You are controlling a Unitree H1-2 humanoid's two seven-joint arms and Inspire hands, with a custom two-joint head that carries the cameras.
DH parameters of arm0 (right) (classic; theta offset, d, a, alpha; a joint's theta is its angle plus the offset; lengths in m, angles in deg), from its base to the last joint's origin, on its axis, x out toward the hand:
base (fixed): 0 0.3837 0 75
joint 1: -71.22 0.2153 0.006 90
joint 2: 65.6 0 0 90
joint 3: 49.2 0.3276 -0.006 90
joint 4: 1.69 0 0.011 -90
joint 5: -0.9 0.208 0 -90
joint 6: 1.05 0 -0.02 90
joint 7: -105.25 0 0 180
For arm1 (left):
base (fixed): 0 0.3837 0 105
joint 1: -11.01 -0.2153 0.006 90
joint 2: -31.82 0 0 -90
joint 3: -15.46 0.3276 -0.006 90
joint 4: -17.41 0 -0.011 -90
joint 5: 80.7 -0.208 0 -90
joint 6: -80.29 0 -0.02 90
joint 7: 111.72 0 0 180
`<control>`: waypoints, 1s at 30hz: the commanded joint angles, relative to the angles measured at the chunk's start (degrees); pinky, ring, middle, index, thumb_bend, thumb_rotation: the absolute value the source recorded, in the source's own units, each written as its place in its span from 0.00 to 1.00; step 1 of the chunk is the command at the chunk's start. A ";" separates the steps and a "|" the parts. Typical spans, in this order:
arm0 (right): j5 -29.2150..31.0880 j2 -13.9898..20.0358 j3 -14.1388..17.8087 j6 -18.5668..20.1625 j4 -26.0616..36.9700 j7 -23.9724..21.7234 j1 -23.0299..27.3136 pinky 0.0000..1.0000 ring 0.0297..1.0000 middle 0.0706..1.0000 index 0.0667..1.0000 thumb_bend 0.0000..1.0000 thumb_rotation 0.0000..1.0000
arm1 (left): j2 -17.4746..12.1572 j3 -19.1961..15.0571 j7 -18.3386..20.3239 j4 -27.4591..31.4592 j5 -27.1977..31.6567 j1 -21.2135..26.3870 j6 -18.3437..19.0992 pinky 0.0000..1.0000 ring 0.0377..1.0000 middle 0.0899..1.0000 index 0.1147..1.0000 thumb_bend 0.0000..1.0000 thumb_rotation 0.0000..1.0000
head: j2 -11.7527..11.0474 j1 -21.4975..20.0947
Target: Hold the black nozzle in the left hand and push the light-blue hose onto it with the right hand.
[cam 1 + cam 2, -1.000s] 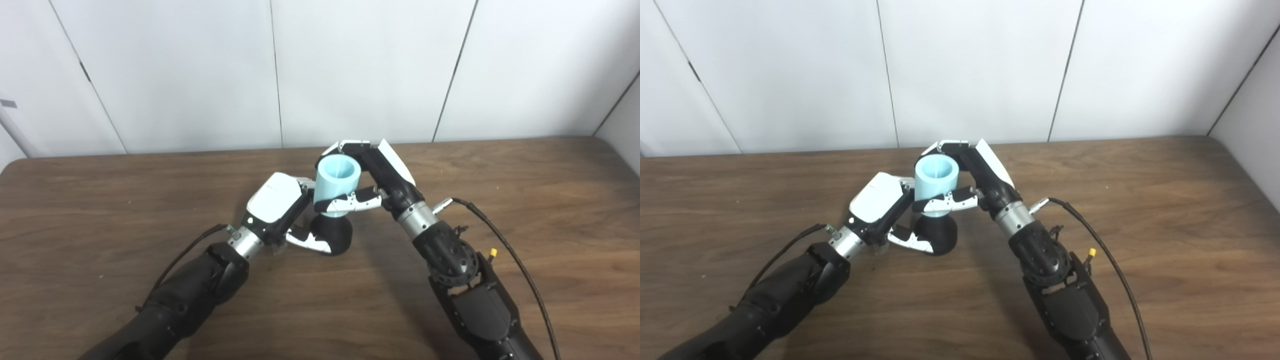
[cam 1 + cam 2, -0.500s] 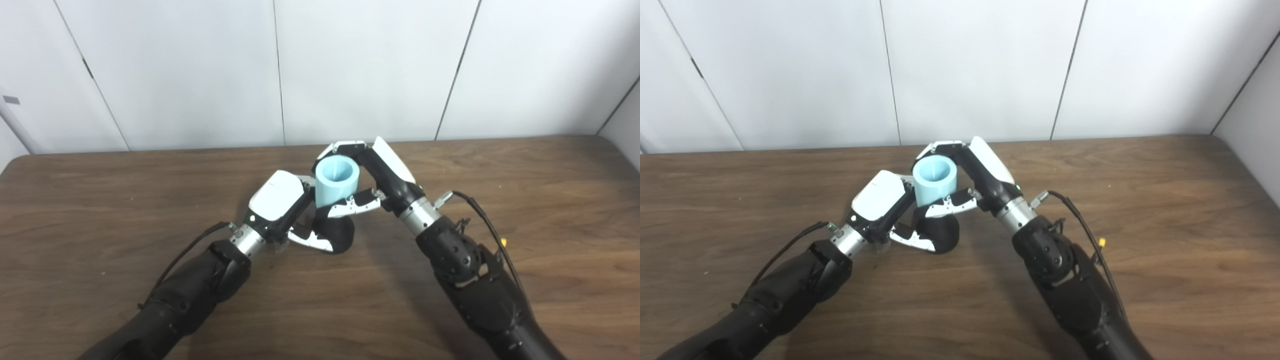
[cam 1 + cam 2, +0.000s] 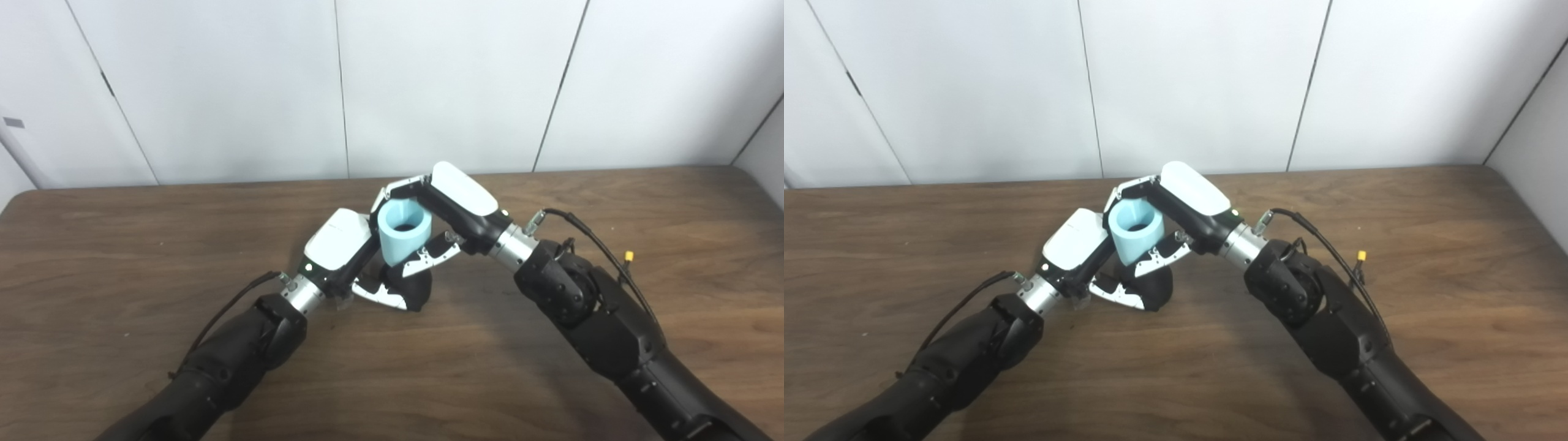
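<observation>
The black nozzle stands on the wooden table at the centre. My left hand is shut on it from the left, the thumb across its front. The light-blue hose, a short wide tube, sits on top of the nozzle with its open end up, tilted a little toward the left. My right hand is shut on the hose from the right and above, fingers curled round its far side, thumb on its near side. It also shows in the right eye view.
A black cable with a small yellow plug hangs off my right forearm over the table. A white panelled wall stands behind the table's far edge. My two forearms cross the near part of the table.
My right hand has rolled over and come down to the left with the hose. The hose sits lower on the nozzle and tilts left. The left hand has stayed put.
</observation>
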 commanded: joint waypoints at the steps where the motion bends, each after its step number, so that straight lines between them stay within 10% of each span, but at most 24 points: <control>1: -2.12 0.73 -2.73 0.86 -1.02 -6.67 -2.11 0.34 0.40 0.46 0.47 0.50 0.00 | 0.70 2.70 4.89 -3.94 -2.00 -10.20 1.16 0.43 0.50 0.41 0.42 0.53 0.00 | 0.00 -0.07; 14: 4.34 -13.31 10.94 44.69 6.38 -4.49 -9.56 0.35 0.42 0.46 0.48 0.50 0.00 | 0.47 2.37 4.53 -3.58 -2.74 -10.49 0.99 0.41 0.50 0.40 0.43 0.53 0.00 | 0.20 0.02; 24: 0.12 -13.76 11.85 44.48 8.67 -7.65 -9.68 0.35 0.42 0.47 0.48 0.50 0.00 | 0.63 2.08 4.40 -3.43 -3.36 -10.40 1.10 0.41 0.50 0.39 0.43 0.53 0.00 | 0.41 0.21; 30: 2.07 -5.63 4.62 22.33 5.76 -10.70 -8.46 0.36 0.41 0.45 0.49 0.50 0.00 | 0.87 1.93 5.02 -3.69 -2.73 -10.26 0.86 0.42 0.50 0.39 0.43 0.53 0.00 | 0.60 0.43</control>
